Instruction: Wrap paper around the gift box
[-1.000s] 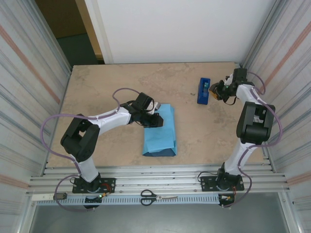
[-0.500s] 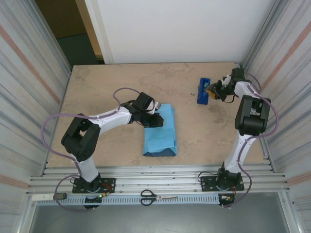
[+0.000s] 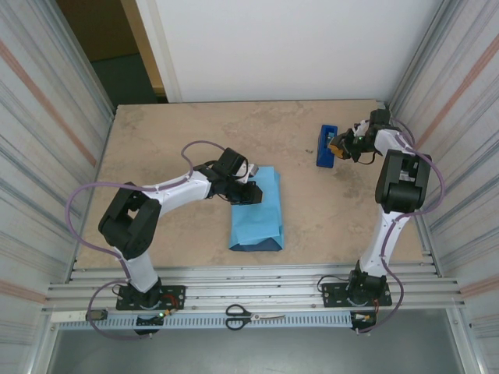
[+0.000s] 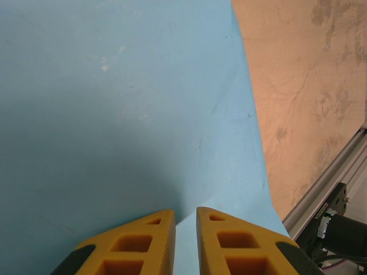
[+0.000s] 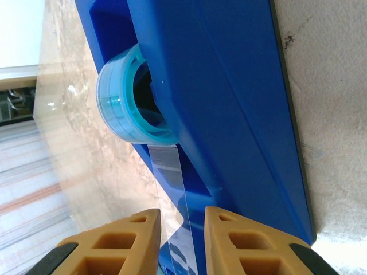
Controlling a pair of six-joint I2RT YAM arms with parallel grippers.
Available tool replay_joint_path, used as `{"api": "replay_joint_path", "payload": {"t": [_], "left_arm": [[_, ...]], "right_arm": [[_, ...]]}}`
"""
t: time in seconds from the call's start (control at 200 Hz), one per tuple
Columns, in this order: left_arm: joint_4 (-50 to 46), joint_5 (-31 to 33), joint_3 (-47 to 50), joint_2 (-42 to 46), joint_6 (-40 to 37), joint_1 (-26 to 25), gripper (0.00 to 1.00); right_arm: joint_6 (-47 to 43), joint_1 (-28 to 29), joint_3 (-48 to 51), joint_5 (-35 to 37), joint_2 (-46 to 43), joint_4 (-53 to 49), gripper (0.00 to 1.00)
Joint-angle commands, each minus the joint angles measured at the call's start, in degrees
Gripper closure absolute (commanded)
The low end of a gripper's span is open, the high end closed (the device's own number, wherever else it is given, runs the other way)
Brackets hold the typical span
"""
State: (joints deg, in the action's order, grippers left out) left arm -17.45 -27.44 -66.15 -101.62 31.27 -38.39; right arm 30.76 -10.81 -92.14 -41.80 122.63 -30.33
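Left jaws: nearly clenched, pressing the paper (image 4: 126, 103)
Right jaws: straddling tape (image 5: 171, 177) right of the paper (gripped? cannot tell)
Paper: thin, springy; pin its flaps, I'd say

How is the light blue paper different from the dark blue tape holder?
The folded light sky-blue paper sheet is wrapped around a box and bigger; the blocky royal-blue plastic tape dispenser is darker and smaller. The paper lies mid-table; the dispenser sits far right. The dispenser carries a tape roll; the paper is plain. Both are blue.
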Motion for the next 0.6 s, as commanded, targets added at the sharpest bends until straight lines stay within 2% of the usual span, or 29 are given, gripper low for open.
{"api": "replay_joint_path", "payload": {"t": [0.0,0.306,0.391,0.591], "left_arm": [[-6.89,1.76,2.47,-4.72,-1.86,-1.82,0.82],[-6.71,1.64,2.71,-4.9,-1.73,-1.86,0.83],[-6.63,1.57,2.66,-4.99,-1.71,-1.91,0.83],[-6.58,1.39,2.58,-5.16,-1.78,-1.94,0.83]], "right_arm": [[-1.76,0.04,-1.56,-1.88,1.63,-1.75,0.76],[-1.49,-0.16,-2.16,-2.89,1.35,-1.71,0.79],[-1.41,-0.18,-2.26,-3.61,1.3,-1.56,0.85],[-1.32,-0.35,-1.99,-3.54,1.06,-1.75,0.84]]}}
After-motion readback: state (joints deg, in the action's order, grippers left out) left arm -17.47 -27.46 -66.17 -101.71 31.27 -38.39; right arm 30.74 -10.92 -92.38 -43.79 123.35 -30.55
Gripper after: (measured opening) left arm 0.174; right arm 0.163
